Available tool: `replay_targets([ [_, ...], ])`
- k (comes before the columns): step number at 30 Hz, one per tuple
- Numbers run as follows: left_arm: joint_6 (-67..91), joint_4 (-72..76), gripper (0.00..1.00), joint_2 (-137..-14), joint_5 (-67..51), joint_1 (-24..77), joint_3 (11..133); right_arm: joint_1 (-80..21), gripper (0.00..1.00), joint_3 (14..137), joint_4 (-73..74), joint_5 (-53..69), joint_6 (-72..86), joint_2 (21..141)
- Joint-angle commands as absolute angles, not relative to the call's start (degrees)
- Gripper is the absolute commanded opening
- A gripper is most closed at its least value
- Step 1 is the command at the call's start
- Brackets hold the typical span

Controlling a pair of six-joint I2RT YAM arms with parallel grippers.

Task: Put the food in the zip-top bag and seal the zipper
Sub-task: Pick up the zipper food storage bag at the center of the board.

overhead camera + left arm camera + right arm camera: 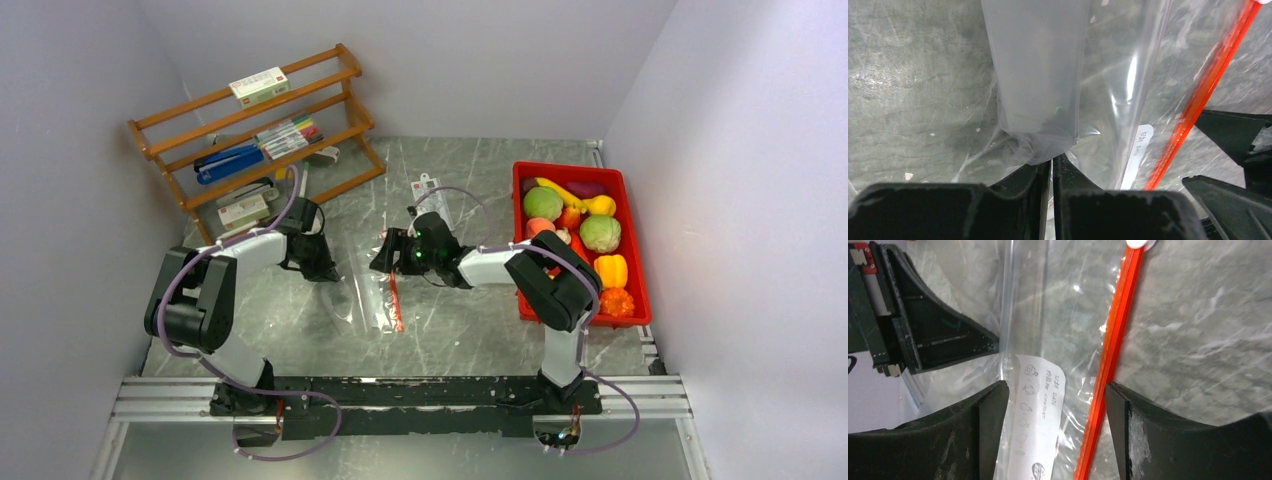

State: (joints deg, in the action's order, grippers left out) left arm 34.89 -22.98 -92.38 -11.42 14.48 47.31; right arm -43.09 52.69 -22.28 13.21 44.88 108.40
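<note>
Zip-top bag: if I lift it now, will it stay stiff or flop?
Probably floppy: the thin film of the zip-top bag bunches where the left gripper pinches it. Likely slippery, being glossy. The zipper looks straight, so probably stiffer.

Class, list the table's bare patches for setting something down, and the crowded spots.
Bare: table between zip-top bag and base rail; far strip between wooden rack and red bin. Crowded: around the bag, where left end effector and right end effector meet; the full bin.
</note>
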Motion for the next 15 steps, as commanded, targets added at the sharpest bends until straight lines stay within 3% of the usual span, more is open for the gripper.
replay_targets([
  [1, 33.81, -25.04, 0.07, -94.50, -9.74, 15.47, 45.75, -43.26, 0.70, 49.85, -29.17, 18.81, 48.32, 109.03],
  [12, 33.66, -25.22, 0.07, -94.14, -9.06, 15.64, 45.28, -42.50, 0.66, 46.03, -40.94, 23.12, 52.52, 109.36],
  [15, 33.61, -25.59, 0.07, -94.26, -8.92, 15.64, 45.73, -42.28, 0.63, 47.17, -37.32, 21.91, 51.64, 110.21],
])
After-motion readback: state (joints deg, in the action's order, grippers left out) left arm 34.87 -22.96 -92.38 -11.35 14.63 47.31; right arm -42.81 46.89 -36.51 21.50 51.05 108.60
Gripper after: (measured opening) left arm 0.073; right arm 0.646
